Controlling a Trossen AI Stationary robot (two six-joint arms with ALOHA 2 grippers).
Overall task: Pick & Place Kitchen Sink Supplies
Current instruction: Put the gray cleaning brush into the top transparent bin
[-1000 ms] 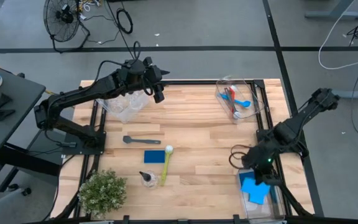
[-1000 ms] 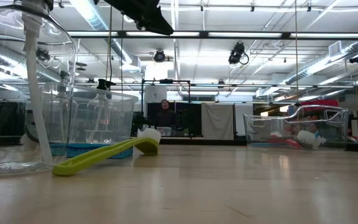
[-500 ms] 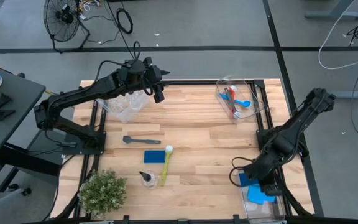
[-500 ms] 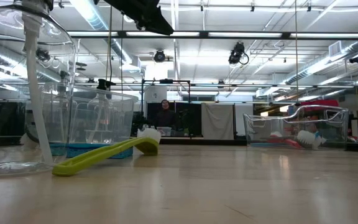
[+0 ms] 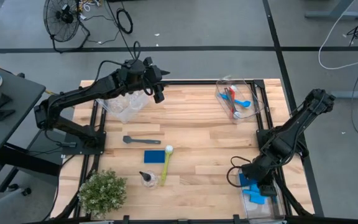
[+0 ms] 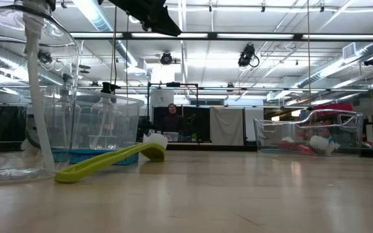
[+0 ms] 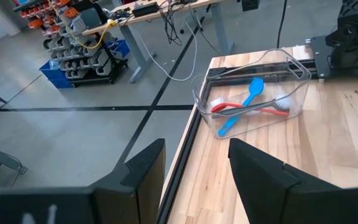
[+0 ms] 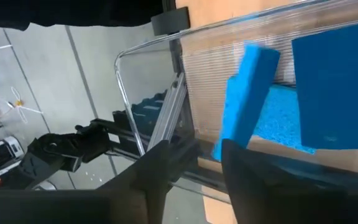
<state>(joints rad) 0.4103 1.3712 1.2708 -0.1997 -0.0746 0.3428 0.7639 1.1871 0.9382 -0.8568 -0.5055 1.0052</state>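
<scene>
Over the near-right bin (image 5: 267,202) of blue sponges (image 8: 328,81), right claw (image 8: 194,152) hangs narrowly open, empty; left claw (image 7: 194,168) open above counter (image 5: 197,134) far edge.

Your table (image 5: 197,140) is light wood planks set in a black frame, standing on grey floor (image 5: 197,25) crossed by dark seam lines. A black floor fan (image 5: 64,18) sits beyond the far left corner, loose cables (image 5: 124,20) just beside it. A dark side table (image 5: 2,118) stands off the left edge. Across the room you have fluorescent ceiling strips (image 6: 193,35), exposed ducting (image 6: 326,71), and a person (image 6: 171,116) at the far wall.
</scene>
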